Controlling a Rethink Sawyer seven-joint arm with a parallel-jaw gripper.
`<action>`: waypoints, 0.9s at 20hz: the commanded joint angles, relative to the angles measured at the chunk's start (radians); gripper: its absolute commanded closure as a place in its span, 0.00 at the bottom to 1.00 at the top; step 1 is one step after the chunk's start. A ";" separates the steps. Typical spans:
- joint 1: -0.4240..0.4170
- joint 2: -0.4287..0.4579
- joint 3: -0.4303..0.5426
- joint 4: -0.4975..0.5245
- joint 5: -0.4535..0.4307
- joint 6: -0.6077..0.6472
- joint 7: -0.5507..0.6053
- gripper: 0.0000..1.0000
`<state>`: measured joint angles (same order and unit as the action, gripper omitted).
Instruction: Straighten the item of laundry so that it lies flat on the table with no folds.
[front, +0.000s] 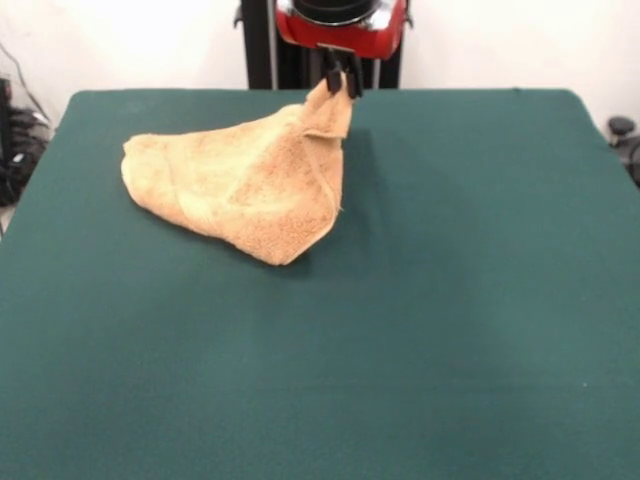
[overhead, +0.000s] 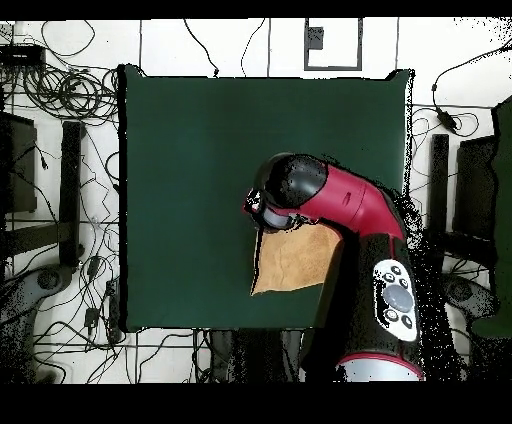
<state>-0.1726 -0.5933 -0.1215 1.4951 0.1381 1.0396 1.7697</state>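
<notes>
One camera looks low across the green table (front: 420, 330) toward the arm at frame top; the other looks straight down from farther off — both share the tabletop (overhead: 200, 150) and towel (front: 250, 185).

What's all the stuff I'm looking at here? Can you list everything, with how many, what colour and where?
towel: one, orange-tan, on the far left part of the table, folded over itself, one corner lifted off the surface
table: one, dark green top, fills most of the front view
cables: many, black, on the pale floor around the table in the overhead view
arm: one, red and black, reaching over the towel in the overhead view
gripper: one, black, at the far edge of the table, shut on the towel's raised corner
</notes>
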 joint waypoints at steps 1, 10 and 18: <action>0.019 0.038 0.092 -0.026 -0.031 0.104 0.063 1.00; -0.047 0.055 0.119 -0.080 -0.067 0.176 -0.055 1.00; -0.171 0.092 0.177 -0.251 -0.172 0.398 -0.227 1.00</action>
<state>-0.2975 -0.5829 -0.0832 1.3583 0.0426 1.2571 1.7697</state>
